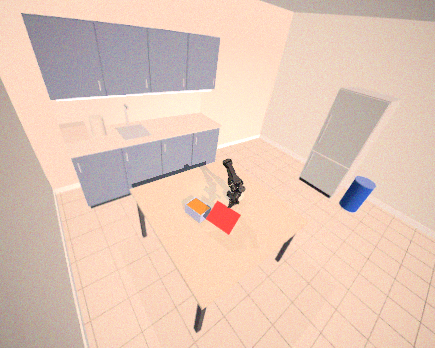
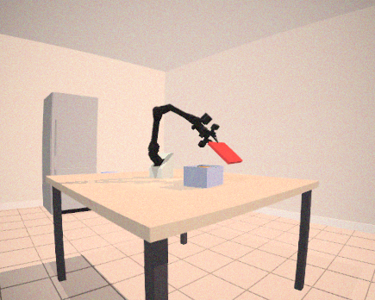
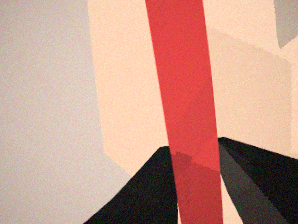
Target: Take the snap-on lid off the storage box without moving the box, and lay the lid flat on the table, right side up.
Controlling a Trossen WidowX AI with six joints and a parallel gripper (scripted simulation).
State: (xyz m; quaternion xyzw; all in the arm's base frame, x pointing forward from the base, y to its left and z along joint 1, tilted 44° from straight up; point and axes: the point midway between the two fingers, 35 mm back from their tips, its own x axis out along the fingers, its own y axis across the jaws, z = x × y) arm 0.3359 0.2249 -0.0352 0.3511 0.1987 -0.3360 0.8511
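Room: pale walls, tiled floor (image 1: 150, 280) (image 2: 228, 271). Along one wall, blue-grey wall cupboards (image 1: 125, 60) above a counter (image 1: 170, 127) with a sink (image 1: 133, 131). A tall grey fridge (image 1: 342, 135) (image 2: 73, 146) stands by another wall, a blue cylinder (image 1: 357, 194) on the floor near it.

Surface: light wooden desk (image 1: 195, 270) (image 2: 134, 203) on dark legs.

Arm: black, jointed (image 1: 232, 175) (image 2: 155, 134), rising from a pale base (image 2: 163, 171) on the desk. It bends over at the top and reaches outward and down.

Fingers (image 1: 231, 204) (image 2: 216, 141): clamped on the red lid (image 1: 224, 218) (image 2: 225, 153) (image 3: 187, 85). In the wrist view the lid passes between the two black fingers as a long red band, one finger at each side.

Lid: off the box, held in the air above the desk. It is tilted, not level; in the exterior view it slopes down away from the fingers. The top view shows its broad red face beside the box.

Box (image 1: 197, 210) (image 2: 203, 177): pale blue, upright on the desk, open at the top. Something orange (image 1: 198, 206) (image 2: 203, 166) shows inside; its nature cannot be told.

Placement: lid not on the desk.
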